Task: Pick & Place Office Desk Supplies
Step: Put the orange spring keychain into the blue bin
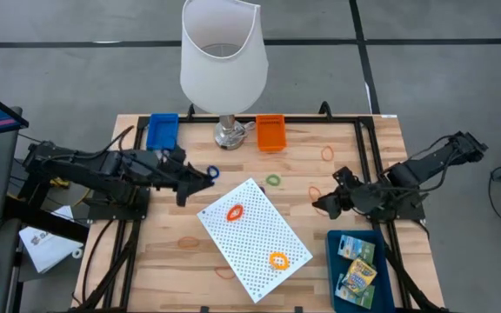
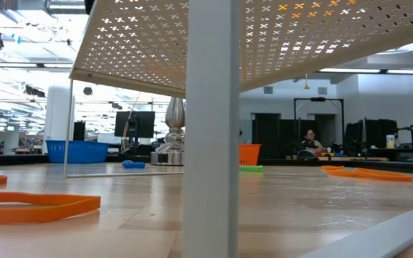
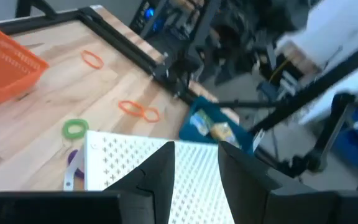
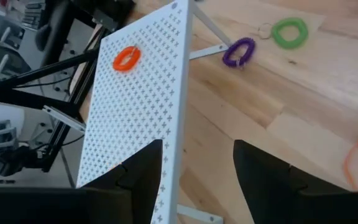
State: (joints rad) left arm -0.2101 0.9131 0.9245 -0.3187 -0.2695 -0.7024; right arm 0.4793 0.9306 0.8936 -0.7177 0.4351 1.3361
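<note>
A white perforated shelf (image 1: 255,236) stands on thin legs mid-table and carries two orange rings (image 1: 235,212) (image 1: 277,260). A blue-purple ring (image 1: 212,172) and a green ring (image 1: 273,180) lie on the wood beyond its far corner. Orange rubber bands (image 1: 327,153) (image 1: 317,192) lie toward the right. Two printed boxes (image 1: 355,263) sit in a blue tray (image 1: 381,291) at the near right. My left gripper (image 1: 205,180) hovers mostly closed beside the blue-purple ring, left of the shelf. My right gripper (image 1: 320,204) is open, right of the shelf. Each wrist view shows parted fingers (image 3: 196,146) (image 4: 197,146) with nothing between them.
A big white lamp (image 1: 223,61) stands at the far edge between a blue bin (image 1: 163,130) and an orange bin (image 1: 270,132). In the low view a flat orange band (image 2: 27,208) lies close by, next to a shelf leg (image 2: 210,143). Black rails frame the table.
</note>
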